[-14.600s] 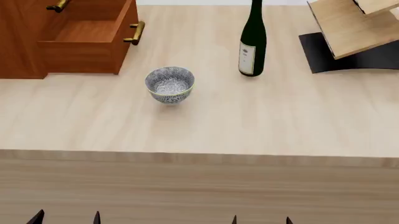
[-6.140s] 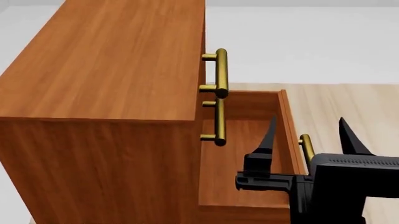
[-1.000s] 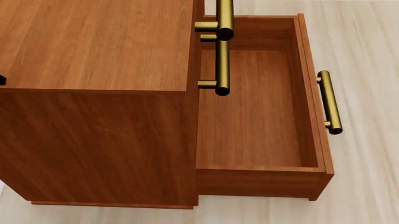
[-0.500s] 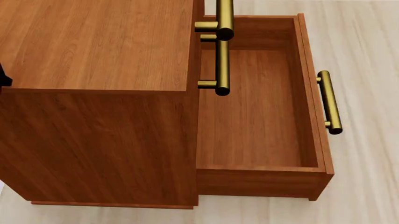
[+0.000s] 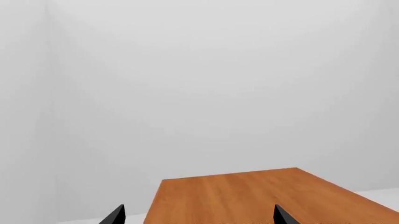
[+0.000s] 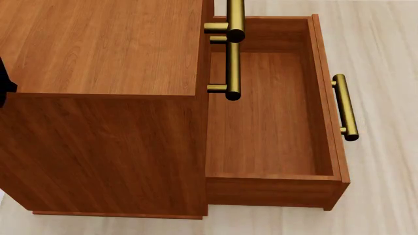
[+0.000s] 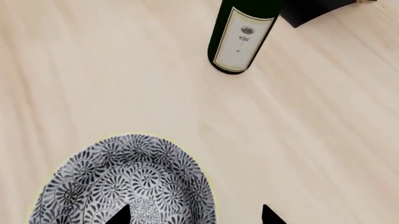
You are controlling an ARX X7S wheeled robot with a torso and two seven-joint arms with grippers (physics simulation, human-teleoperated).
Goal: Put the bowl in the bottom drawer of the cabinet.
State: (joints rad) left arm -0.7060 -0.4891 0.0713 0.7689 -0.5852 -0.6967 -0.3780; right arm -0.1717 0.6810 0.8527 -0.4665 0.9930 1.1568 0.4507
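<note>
The blue-and-white bowl [image 7: 124,177] stands on the pale table [image 7: 93,70] and shows only in the right wrist view. My right gripper [image 7: 194,215] is open just above it, one fingertip over the bowl's inside and the other outside its rim. In the head view the reddish-brown cabinet [image 6: 98,49] has its bottom drawer [image 6: 274,191] pulled out with nothing inside, its brass handle [image 6: 345,107] facing right. My left gripper [image 5: 198,217] is open and holds nothing, hovering beyond the near edge of the cabinet top [image 5: 249,196].
A dark wine bottle [image 7: 240,37] stands on the table beyond the bowl, with a black base [image 7: 311,9] behind it. Brass handles of the upper drawers [image 6: 232,58] jut out over the open drawer. A dark bit of the left arm [image 6: 3,81] shows at the head view's left edge.
The dark bit of the left arm has crept slightly further into the head view's left edge. Cabinet and drawer have not moved.
</note>
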